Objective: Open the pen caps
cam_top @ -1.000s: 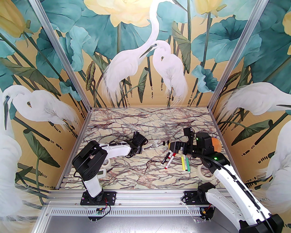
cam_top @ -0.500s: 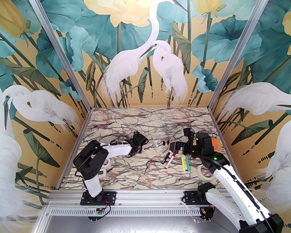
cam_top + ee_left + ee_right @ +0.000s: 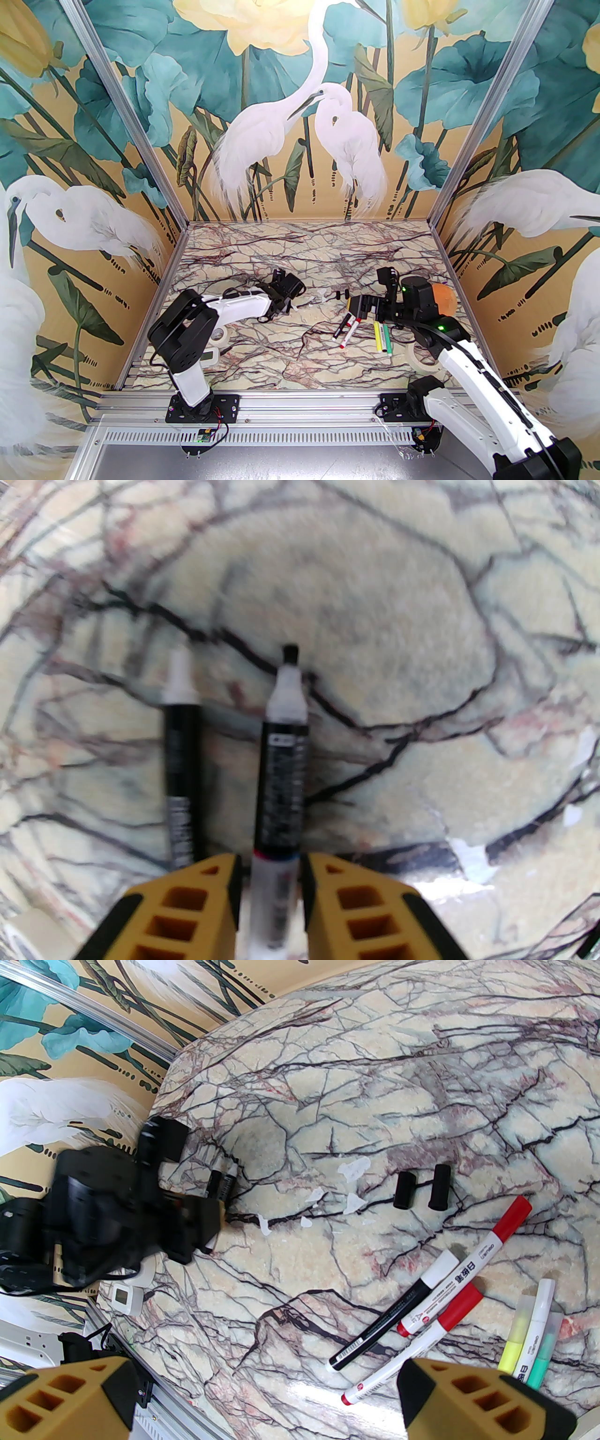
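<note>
Left claw [image 3: 271, 862] astride uncapped marker [image 3: 281, 761], grip unclear; right claw [image 3: 265, 1375] wide open

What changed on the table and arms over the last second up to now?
The left arm edged slightly away and leftward. The left gripper now shows narrow gaps around the uncapped black marker, so it has apparently let it go. The right arm nudged slightly left. The right gripper stayed wide open. The loose black caps, the other markers and the tape rolls stayed put.

Left claw [image 3: 271, 869] hangs low, slightly parted; right claw [image 3: 267, 1372] gapes wide.
</note>
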You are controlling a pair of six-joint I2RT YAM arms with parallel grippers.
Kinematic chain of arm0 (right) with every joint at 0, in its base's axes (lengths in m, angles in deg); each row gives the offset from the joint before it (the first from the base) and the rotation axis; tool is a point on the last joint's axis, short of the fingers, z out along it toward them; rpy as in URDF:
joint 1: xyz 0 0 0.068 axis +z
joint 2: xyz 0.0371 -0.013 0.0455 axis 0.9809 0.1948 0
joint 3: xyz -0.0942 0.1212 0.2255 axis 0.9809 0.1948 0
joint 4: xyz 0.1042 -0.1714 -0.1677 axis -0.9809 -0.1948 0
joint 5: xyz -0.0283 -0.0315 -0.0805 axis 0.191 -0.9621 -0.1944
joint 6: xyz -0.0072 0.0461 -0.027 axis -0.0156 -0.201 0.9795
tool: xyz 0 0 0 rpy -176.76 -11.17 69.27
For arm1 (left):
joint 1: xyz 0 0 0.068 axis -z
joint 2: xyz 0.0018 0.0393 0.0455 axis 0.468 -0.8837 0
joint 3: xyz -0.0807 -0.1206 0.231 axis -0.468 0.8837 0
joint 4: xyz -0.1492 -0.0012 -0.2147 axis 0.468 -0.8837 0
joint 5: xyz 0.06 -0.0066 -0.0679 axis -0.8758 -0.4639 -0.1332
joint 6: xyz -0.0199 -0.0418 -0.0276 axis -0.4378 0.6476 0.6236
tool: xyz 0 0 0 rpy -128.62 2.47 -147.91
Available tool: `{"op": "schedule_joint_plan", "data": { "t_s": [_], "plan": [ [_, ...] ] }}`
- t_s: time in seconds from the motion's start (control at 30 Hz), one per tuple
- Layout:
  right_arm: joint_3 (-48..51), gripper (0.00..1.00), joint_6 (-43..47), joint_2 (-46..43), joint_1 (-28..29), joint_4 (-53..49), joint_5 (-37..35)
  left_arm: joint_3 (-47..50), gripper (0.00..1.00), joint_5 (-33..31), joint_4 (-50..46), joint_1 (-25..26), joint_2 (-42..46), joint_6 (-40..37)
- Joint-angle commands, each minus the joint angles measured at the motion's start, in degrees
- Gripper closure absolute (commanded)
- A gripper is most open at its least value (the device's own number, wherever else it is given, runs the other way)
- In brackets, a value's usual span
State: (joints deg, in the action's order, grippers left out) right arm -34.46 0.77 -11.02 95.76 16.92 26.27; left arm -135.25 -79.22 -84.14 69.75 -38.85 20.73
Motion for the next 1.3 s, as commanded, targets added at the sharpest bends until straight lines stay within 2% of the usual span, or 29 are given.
{"op": "schedule_joint_plan", "data": {
  "t_s": [0.0,0.07,0.2,0.3,0.4,0.6,0.8,1.27],
  "plan": [
    [0.57,0.0,-1.16,-0.54,0.45,1.33,-0.36,-2.2,0.7,1.45,-3.94,-0.3,3.98,-0.02],
    [0.42,0.01,-0.99,-1.0,0.5,0.79,-0.69,-1.71,0.7,5.38,-2.96,0.42,5.67,0.08],
    [-0.14,0.01,-0.88,-1.82,0.5,-0.84,-1.9,0.24,0.7,19.05,2.93,1.98,8.64,-0.66],
    [-0.33,0.01,-0.84,-2.75,0.5,-2.3,-3.46,0.24,0.7,26.26,6.51,4.25,8.86,-1.66],
    [-0.22,0.01,-1.21,-4.1,0.58,-4.24,-5.48,-1.45,0.69,33.51,9.34,6.43,6.84,-3.14],
    [-0.3,0.0,-2.11,-6.5,0.5,-8.41,-8.11,-7.09,0.69,42.67,12.44,8.73,-1.04,-5.46],
    [0.21,0.0,-1.65,-7.23,0.5,-10.38,-8.93,-14.59,0.69,45.78,10.34,9.87,-9.9,-8.92],
    [0.27,0.0,-1.16,-7.04,0.51,-10.66,-8.73,-20.68,0.68,48.95,3.48,11.52,-17.5,-11.29]
  ]
}}
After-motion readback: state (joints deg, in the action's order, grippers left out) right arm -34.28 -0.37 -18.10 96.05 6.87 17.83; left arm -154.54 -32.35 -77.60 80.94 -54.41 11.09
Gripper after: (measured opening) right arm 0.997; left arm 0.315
